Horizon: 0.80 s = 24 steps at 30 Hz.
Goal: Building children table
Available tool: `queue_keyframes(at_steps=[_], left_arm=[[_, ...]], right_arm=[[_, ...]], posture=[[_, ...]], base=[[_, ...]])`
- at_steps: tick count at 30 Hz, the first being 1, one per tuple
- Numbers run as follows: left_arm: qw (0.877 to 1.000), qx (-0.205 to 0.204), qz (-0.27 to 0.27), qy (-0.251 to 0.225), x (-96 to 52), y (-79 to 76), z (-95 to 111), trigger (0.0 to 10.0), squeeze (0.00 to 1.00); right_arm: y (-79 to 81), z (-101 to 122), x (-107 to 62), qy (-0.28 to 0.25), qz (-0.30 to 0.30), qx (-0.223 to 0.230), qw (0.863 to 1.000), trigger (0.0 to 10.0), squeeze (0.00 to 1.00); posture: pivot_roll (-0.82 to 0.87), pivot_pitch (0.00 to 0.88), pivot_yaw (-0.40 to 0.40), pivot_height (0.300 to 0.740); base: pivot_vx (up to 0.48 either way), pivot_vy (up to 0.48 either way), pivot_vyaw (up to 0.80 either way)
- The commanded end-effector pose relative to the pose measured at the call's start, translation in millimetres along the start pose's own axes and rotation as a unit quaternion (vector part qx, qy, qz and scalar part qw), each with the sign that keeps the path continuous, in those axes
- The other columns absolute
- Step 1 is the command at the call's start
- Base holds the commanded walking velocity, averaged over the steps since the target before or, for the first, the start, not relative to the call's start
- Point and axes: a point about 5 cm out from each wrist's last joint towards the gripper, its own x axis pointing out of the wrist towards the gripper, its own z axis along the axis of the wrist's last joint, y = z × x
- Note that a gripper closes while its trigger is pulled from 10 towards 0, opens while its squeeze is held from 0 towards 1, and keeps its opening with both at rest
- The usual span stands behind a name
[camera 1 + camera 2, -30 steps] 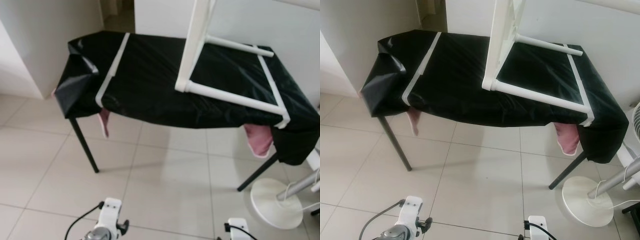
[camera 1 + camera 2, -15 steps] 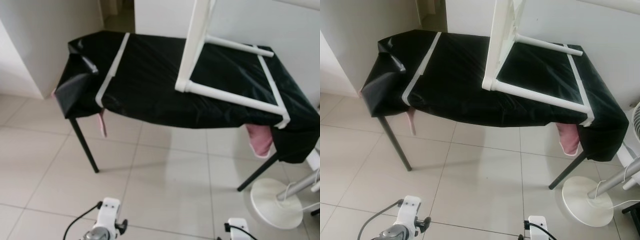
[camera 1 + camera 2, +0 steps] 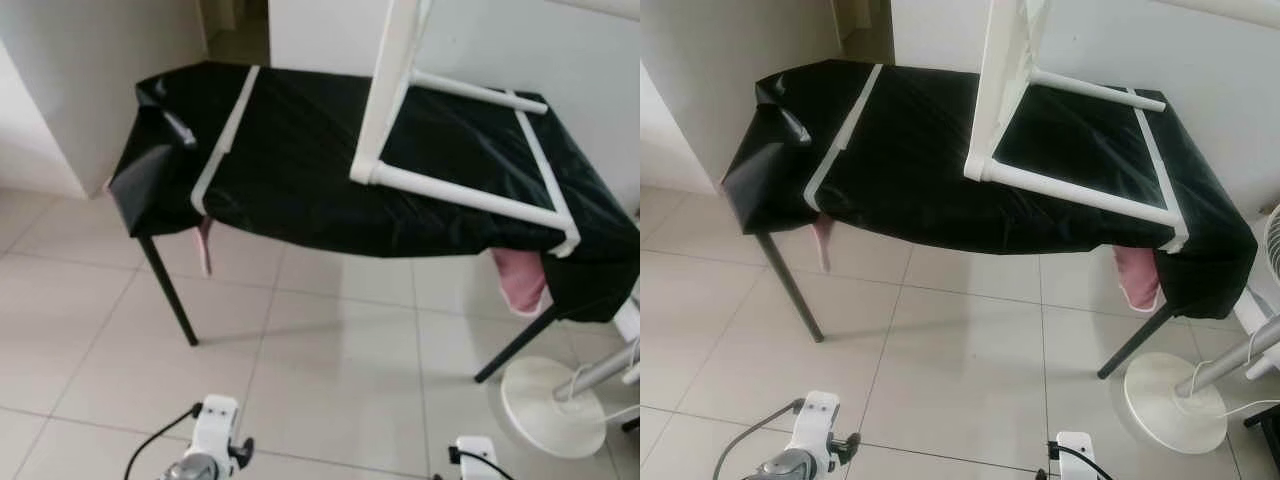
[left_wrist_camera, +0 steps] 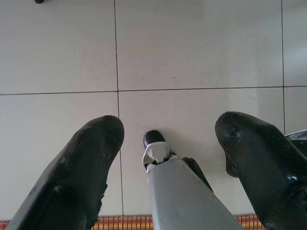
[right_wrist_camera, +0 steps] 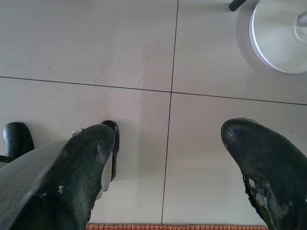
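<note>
White frame (image 3: pixel 455 190) is laid on the black-covered surface (image 3: pixel 300 160), one leg (image 3: pixel 392 70) upright. Left tool (image 4: pixel 168 143) and right tool (image 5: pixel 165 143) are held spread wide and empty above the floor (image 3: pixel 330 380).

Desk (image 3: pixel 300 170) on thin dark legs ahead of and above both hanging end effectors, draped in black sheet (image 3: pixel 470 150) taped down with pale strips (image 3: pixel 225 135), white frame (image 3: pixel 455 190) lying on it, pink cloth (image 3: pixel 520 280) hanging under right edge, pale tiled floor (image 3: pixel 330 370) below.
</note>
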Motion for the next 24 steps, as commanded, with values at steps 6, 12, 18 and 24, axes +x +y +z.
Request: queue_keyframes(at_steps=[6,12,18,24], left_arm=[[1.0,-0.009,-0.005,0.009,-1.2,-1.0,-6.0,10.0,0.0],[1.0,-0.012,-0.008,0.008,-1.2,-1.5,-6.2,10.0,0.0],[1.0,-0.013,-0.01,0.008,-1.1,-2.9,-6.5,10.0,0.0],[1.0,-0.013,-0.011,0.01,-1.1,-3.7,-7.4,10.0,0.0]], right_arm=[[0.8,-6.9,-1.9,0.013,-0.002,0.007,1.0,10.0,0.0],[1.0,-6.9,-1.9,0.013,-0.001,0.008,1.0,10.0,0.0],[0.4,-7.6,-2.1,0.015,-0.002,0.007,1.0,10.0,0.0],[-0.2,-9.2,-2.6,0.017,-0.004,0.009,1.0,10.0,0.0]], posture=[[-0.01,0.0,-0.03,0.74],[-0.01,0.0,-0.029,0.74],[-0.02,0.001,-0.029,0.74],[-0.02,0.005,-0.027,0.74]], base=[[0.0,0.0,0.0],[0.0,0.0,0.0],[0.0,0.0,0.0],[0.0,0.0,0.0]])
